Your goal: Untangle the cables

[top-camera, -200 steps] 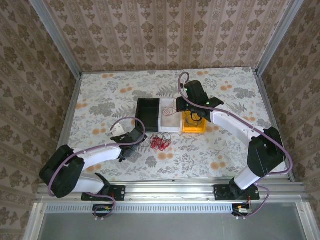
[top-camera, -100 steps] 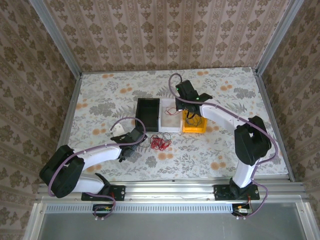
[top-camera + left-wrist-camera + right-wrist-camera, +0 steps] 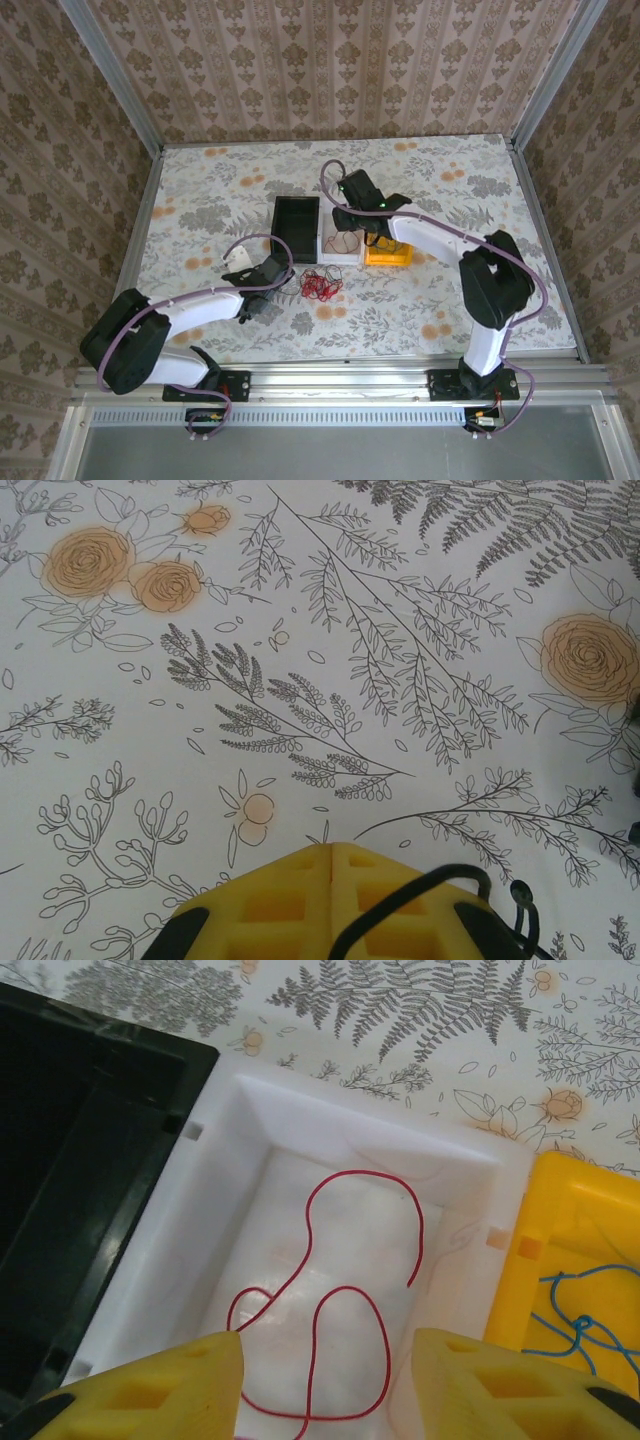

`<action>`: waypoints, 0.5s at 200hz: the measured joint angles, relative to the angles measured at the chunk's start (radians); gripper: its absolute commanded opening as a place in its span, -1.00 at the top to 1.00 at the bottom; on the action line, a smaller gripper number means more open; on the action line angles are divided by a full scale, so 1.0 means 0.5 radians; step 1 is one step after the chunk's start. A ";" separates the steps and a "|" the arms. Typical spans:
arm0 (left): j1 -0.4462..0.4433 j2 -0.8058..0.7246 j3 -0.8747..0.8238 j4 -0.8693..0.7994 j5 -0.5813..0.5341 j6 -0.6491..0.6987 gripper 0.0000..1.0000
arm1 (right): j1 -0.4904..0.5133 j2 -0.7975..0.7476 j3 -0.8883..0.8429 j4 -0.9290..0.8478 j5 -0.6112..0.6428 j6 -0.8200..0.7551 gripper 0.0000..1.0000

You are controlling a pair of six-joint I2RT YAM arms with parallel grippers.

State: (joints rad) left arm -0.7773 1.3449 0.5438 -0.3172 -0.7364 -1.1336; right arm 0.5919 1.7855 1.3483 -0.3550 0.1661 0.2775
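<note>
While the right tool (image 3: pixel 322 1348) hangs released over the red cable (image 3: pixel 318 1192) in the white bin (image 3: pixel 478 1175), left tool (image 3: pixel 330 850) clenched.

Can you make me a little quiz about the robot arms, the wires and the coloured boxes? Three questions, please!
1. True or false: the right end effector hangs open over the white bin.
2. Pick one: what colour is the cable in the yellow bin? A red, B blue, C green.
3. Fill the gap: the bunch of red cables lies on the ____, in front of the bins.

Key: 1 true. 2 B. 3 table.
</note>
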 measured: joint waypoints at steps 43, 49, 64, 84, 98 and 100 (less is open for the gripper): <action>0.000 0.015 0.005 0.092 0.042 0.085 1.00 | 0.051 -0.378 -0.298 0.031 -0.343 -0.048 0.08; 0.000 0.024 0.008 0.101 0.048 0.092 1.00 | 0.082 -0.410 -0.338 0.031 -0.410 -0.052 0.08; 0.000 0.050 0.017 0.121 0.063 0.108 1.00 | 0.172 -0.439 -0.430 0.031 -0.546 -0.069 0.09; 0.000 0.069 0.023 0.137 0.076 0.117 1.00 | 0.300 -0.423 -0.555 0.023 -0.692 -0.084 0.11; 0.000 0.070 0.027 0.148 0.080 0.123 1.00 | 0.378 -0.389 -0.609 0.008 -0.756 -0.095 0.12; 0.000 0.070 0.027 0.152 0.082 0.124 1.00 | 0.385 -0.385 -0.612 0.006 -0.762 -0.095 0.13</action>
State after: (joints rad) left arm -0.7773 1.3800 0.5571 -0.2413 -0.6956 -1.0718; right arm 0.7845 1.5932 1.0424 -0.3519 -0.2150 0.2298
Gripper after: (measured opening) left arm 0.057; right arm 0.443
